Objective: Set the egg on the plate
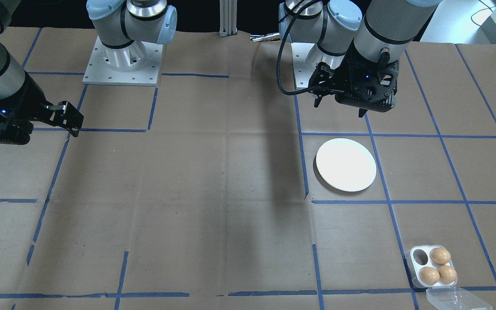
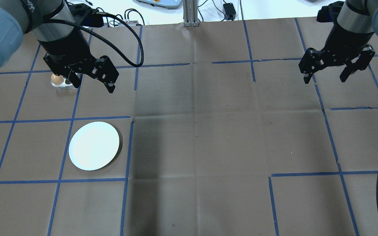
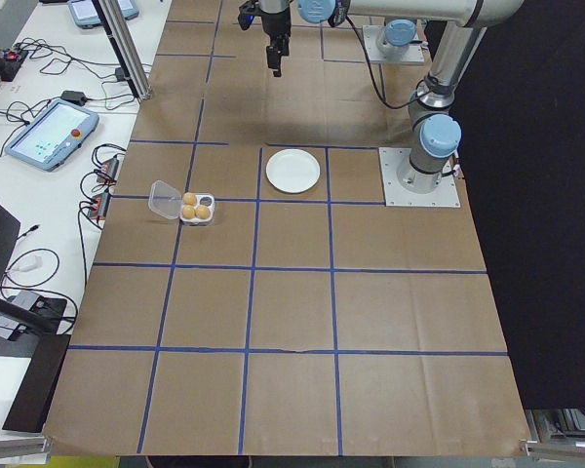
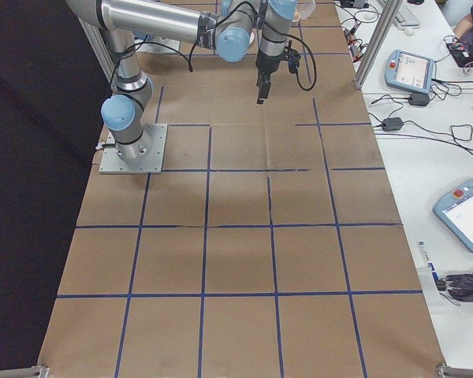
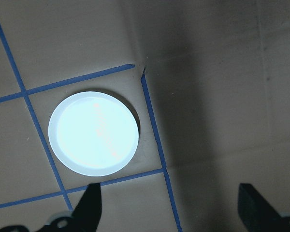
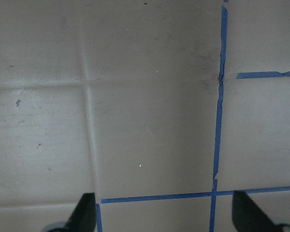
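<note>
Hovering left gripper [image 1: 339, 107]: above the table, jaws spread wide, nothing between them; both fingertips show at the bottom edge of its wrist view with bare paper between.
plate [image 1: 345, 165]: white, round, empty, flat on the brown paper; sits below and just ahead of the left gripper on the operators' side, not touching it; inside one blue-taped square.
eggs [image 1: 438, 267]: three brown ones, in a small white tray [image 1: 416, 267], well beyond the plate from the left gripper, near the table's operator edge; fourth cup empty.
tray lid [image 1: 459, 299]: clear, flipped open, lying beside the tray on the side away from the gripper.
right gripper [image 2: 326, 76]: up in the air at the far side of the table from the plate, fingers wide apart, holding nothing; wrist view shows only paper and tape under it.
table [image 1: 213, 193]: brown paper, blue tape grid.
arm bases [image 1: 123, 60]: on metal plates at the robot's edge.
pendants [image 3: 49, 136]: on the side bench, operators' side.
</note>
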